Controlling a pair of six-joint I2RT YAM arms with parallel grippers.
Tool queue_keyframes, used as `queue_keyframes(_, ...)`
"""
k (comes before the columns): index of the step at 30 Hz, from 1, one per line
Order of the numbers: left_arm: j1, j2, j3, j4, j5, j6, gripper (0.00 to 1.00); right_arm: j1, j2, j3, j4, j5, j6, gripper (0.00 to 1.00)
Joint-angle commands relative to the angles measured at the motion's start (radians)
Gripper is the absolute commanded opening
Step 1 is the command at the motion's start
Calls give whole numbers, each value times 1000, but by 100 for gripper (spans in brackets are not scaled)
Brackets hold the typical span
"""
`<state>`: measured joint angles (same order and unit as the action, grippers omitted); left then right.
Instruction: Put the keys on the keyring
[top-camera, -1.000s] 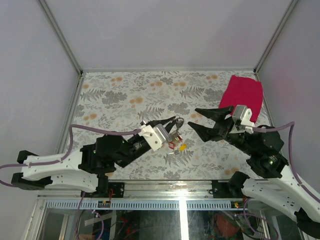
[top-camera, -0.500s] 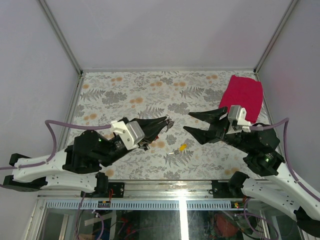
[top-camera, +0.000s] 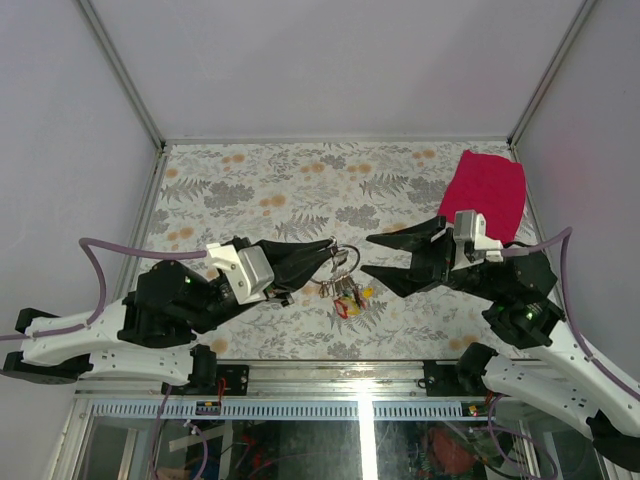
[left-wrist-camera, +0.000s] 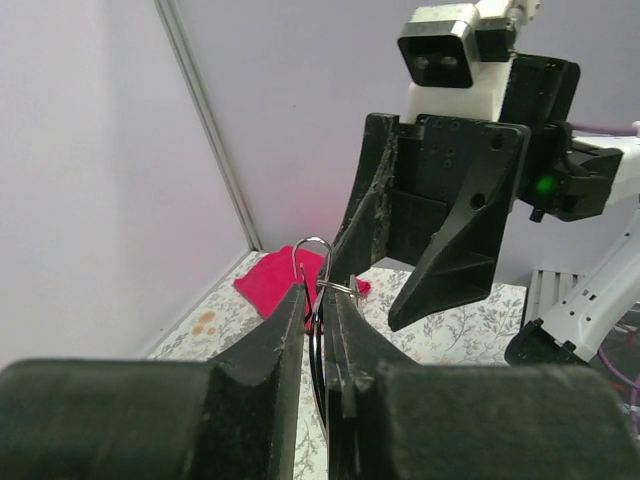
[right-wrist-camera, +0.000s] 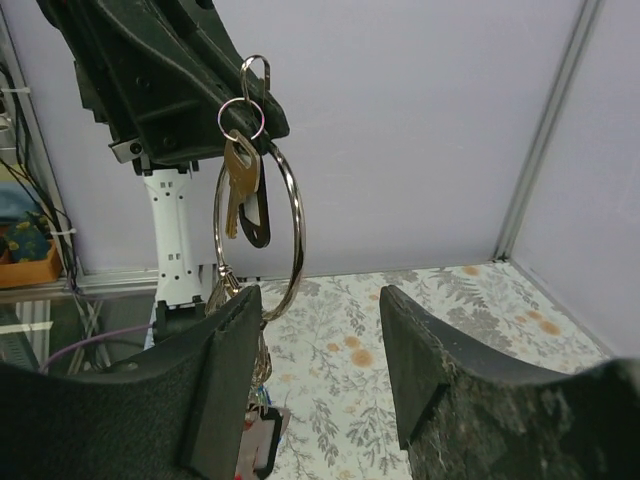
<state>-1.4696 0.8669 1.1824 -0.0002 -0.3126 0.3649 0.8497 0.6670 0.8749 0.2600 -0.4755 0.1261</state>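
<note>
fingers (left-wrist-camera: 283, 335) of left gripper (top-camera: 329, 250) clamped shut on the keyring (right-wrist-camera: 297, 228), held up over the table (top-camera: 250, 190) w/ several keys (right-wrist-camera: 238, 180) already hanging on it, right gripper (top-camera: 366, 255) jaws apart just beside, yellow key (top-camera: 366, 293) looks loose on table so prob. not done.

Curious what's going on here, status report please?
Left gripper shut on large shiny silver wire keyring, held aloft. Right gripper open, facing it. Small metal keys dangle below. Red cloth well aside.

Bright, even diffuse light w/ soft shadows; left hand (left-wrist-camera: 317, 292) blurry near cam.
</note>
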Motion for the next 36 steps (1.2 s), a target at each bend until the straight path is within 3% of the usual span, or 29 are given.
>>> queue_keyframes(1,3,-14,16,55,46,-24,0,-1,36,54,113,-90,58,57)
queue_keyframes(16,3,-5,33,37,79,-36,0,-1,154,70,273,-222,184,50)
queue_keyframes(27,2,-6,30,42,88,-41,0,-1,171,99,234,-247,196,0)
queue_keyframes(36,3,-13,21,51,81,-42,0,0,170,115,216,-244,195,0)
